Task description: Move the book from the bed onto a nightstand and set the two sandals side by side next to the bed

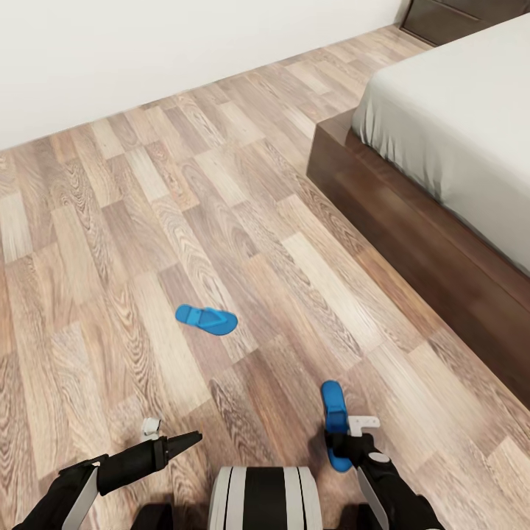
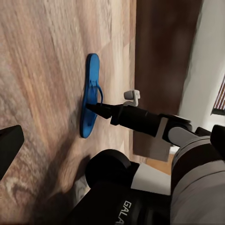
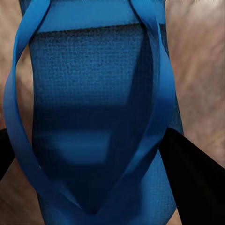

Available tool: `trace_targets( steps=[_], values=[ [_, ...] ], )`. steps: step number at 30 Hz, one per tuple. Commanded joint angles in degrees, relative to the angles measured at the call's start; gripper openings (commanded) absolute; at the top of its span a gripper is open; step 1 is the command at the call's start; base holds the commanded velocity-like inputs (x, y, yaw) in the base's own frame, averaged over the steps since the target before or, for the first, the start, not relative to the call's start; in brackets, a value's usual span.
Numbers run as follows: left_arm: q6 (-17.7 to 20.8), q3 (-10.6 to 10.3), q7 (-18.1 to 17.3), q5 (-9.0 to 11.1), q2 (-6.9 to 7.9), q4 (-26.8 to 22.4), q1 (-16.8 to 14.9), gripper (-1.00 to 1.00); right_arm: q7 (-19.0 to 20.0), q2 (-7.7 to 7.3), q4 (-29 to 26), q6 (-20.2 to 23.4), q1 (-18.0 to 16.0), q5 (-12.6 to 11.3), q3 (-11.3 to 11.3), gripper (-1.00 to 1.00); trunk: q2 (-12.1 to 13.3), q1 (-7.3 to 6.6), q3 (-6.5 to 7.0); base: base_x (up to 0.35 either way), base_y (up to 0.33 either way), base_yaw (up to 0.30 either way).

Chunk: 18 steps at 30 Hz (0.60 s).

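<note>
Two bright-blue sandals are in view, one on the wood-plank floor. The far sandal [image 1: 206, 319] rests alone, out ahead of my left gripper [image 1: 190, 440], which hovers open with nothing in it; one dark finger [image 2: 9, 145] shows at the wrist picture's edge. The near sandal [image 1: 333, 403] [image 2: 90, 93] [image 3: 93, 93] is held up off the floor in my right gripper [image 1: 339, 443] [image 2: 97, 108]. That gripper is closed on it, with its black fingers [image 3: 197, 183] standing on either side of the sandal's straps. The bed [image 1: 456, 118], with pale mattress and dark brown frame, is at the right. The book is out of view.
The bed's dark frame [image 1: 412, 235] runs diagonally along the right side. A dark wooden cabinet [image 1: 449, 18] stands at the far right corner beyond the bed. A white wall [image 1: 147, 51] bounds the floor at the back. Open floor [image 1: 110, 221] stretches to the left.
</note>
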Motion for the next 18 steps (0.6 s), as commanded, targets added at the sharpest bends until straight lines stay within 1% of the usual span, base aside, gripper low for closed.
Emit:
trace_targets(
  steps=[1, 16, 18],
  values=[
    [0.60, -0.03, -0.15, 0.16, 0.00, 0.04, -0.05, 1.00, -0.12, 0.02, 2.64, 0.41, -1.03, -0.47, 0.09, -1.00, -0.01, 0.06, -0.26, 0.000, 0.000, 0.000],
    [0.56, -0.04, -0.21, 0.16, 0.00, 0.04, -0.05, 1.00, -0.12, 0.01, 2.62, 0.41, -1.03, -0.47, 0.10, -1.00, -0.01, 0.06, -0.26, 0.000, 0.000, 0.000],
    [0.58, -0.04, -0.20, 0.16, 0.00, 0.04, -0.05, 1.00, -0.12, 0.02, 2.63, 0.41, -1.03, -0.47, 0.10, -1.00, 0.01, 0.01, 0.18, 0.000, 0.000, 0.000]
  ],
)
